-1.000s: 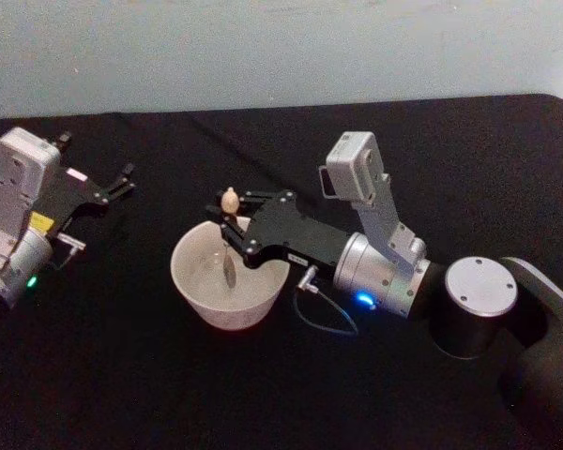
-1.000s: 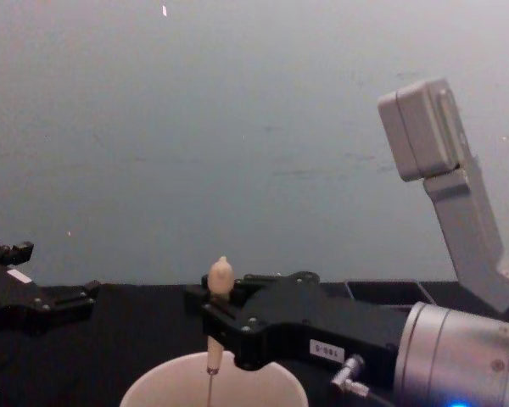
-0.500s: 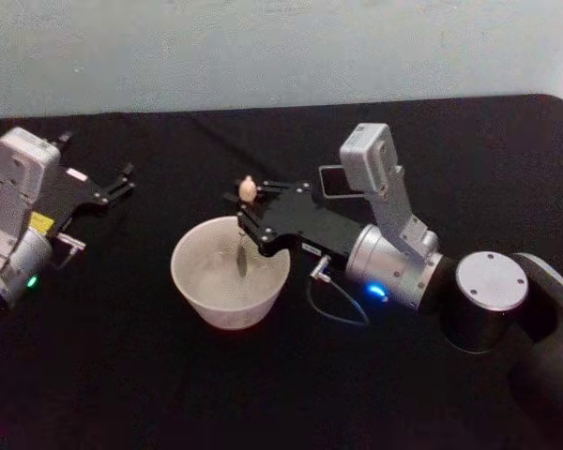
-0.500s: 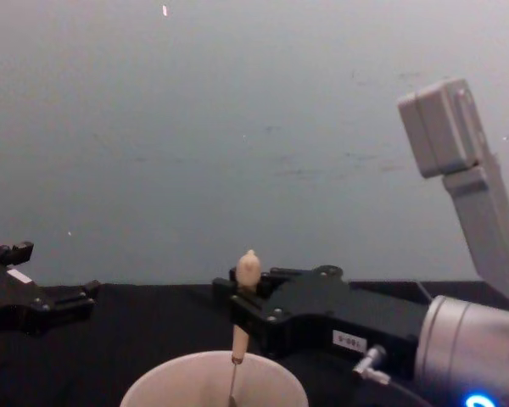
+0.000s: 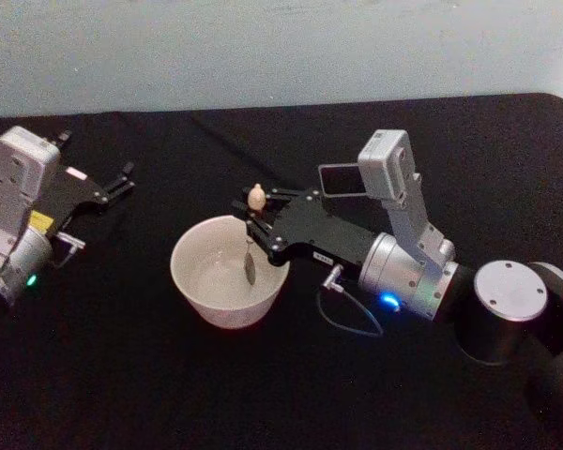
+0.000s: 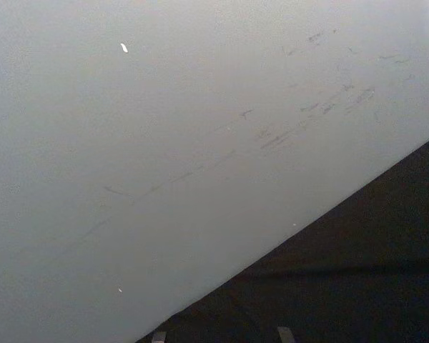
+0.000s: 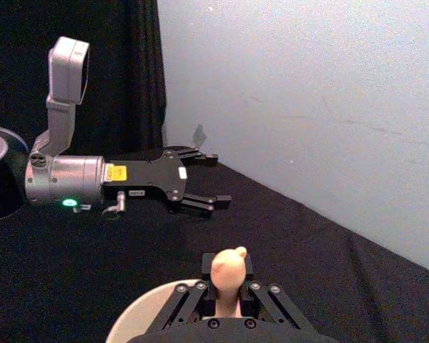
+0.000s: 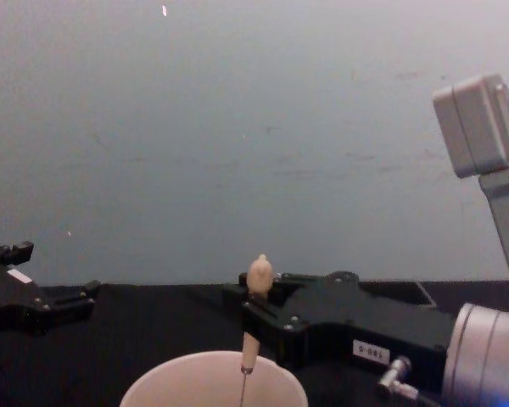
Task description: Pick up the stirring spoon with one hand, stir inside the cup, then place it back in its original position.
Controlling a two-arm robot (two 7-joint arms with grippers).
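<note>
Right end effector [image 5: 254, 221], mid-frame, pinches the stirring spoon [image 5: 256, 198] under its knob so the bowl dips into the cup [image 5: 190, 251]; left end effector [image 5: 118, 185] idles open, far left.

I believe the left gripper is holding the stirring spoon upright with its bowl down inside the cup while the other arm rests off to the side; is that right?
Not quite: the head view shows the right gripper holding the stirring spoon upright with its bowl down inside the cup, while the left gripper rests open off to the side.
</note>
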